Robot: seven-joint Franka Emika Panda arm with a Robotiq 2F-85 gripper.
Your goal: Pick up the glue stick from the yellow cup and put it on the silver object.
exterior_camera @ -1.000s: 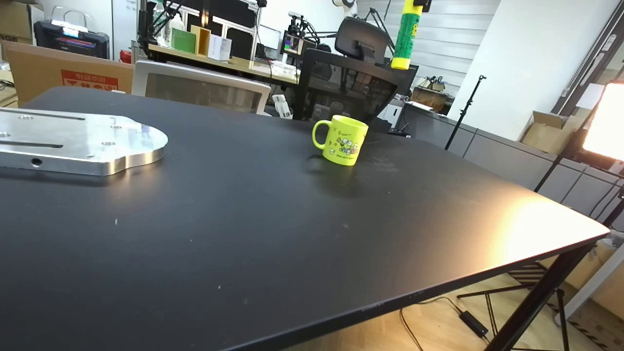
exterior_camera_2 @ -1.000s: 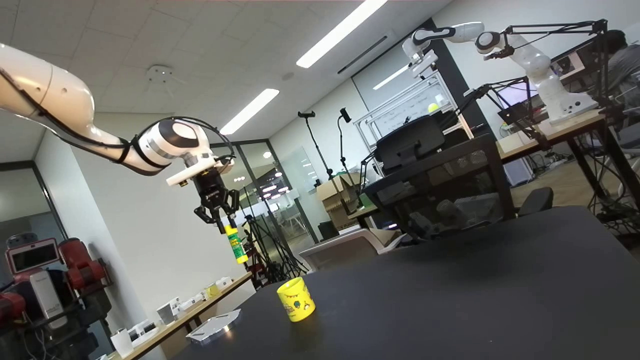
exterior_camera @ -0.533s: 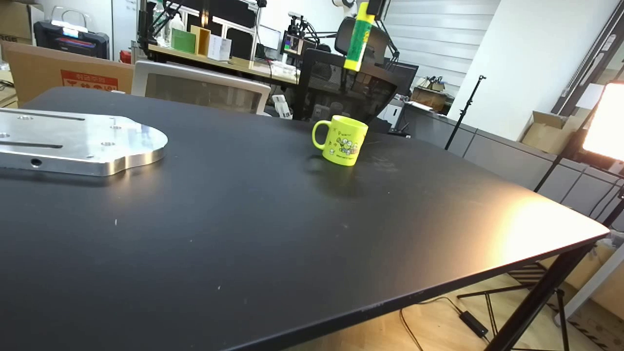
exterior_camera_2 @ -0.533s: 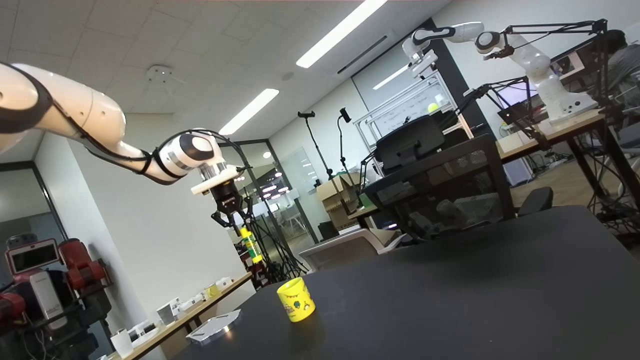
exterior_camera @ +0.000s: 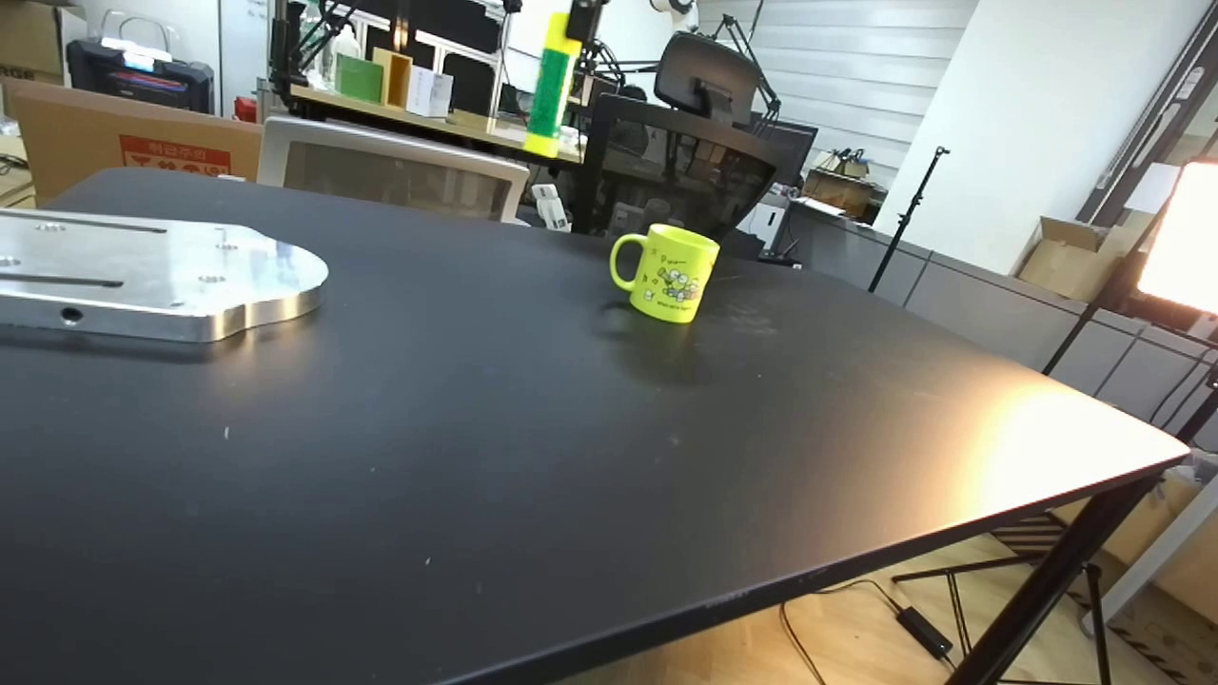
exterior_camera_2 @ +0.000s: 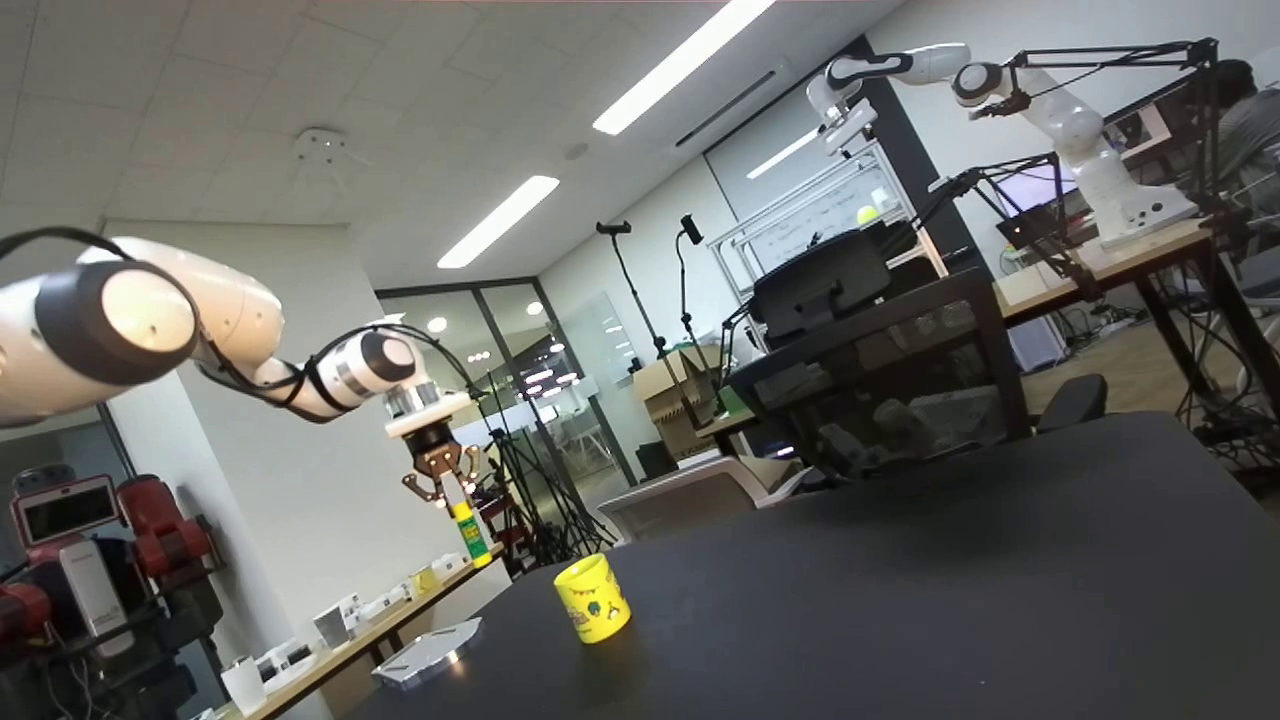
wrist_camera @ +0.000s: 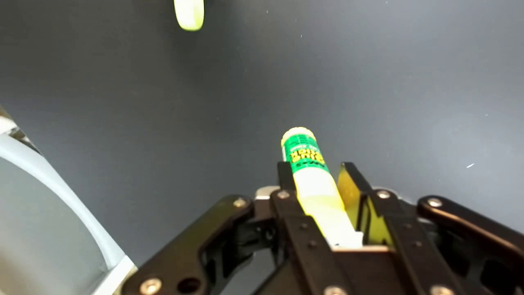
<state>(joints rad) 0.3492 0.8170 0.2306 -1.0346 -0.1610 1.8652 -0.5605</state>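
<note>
The glue stick [exterior_camera: 550,90] is yellow and green. It hangs tilted in the air above table height and also shows in an exterior view [exterior_camera_2: 472,537] and in the wrist view [wrist_camera: 307,155]. My gripper [wrist_camera: 316,170] is shut on its yellow upper part; the green part sticks out beyond the fingertips. The gripper [exterior_camera_2: 455,497] is seen whole in an exterior view. The yellow cup [exterior_camera: 666,274] stands upright on the table, also in an exterior view [exterior_camera_2: 592,602]; part of it [wrist_camera: 189,14] shows in the wrist view. The silver plate [exterior_camera: 162,271] lies flat, also seen in an exterior view [exterior_camera_2: 428,652].
The black table [exterior_camera: 457,428] carries the cup and the plate. A light-framed chair [exterior_camera: 390,171] and a black mesh chair [exterior_camera: 676,162] stand at its far edge. A chair back [wrist_camera: 57,184] shows in the wrist view. A side table [exterior_camera_2: 370,635] stands behind the plate.
My gripper has carried the glue stick from the cup's side toward the plate's side and somewhat lower. It stays gripped. The cup and the plate have not moved.
</note>
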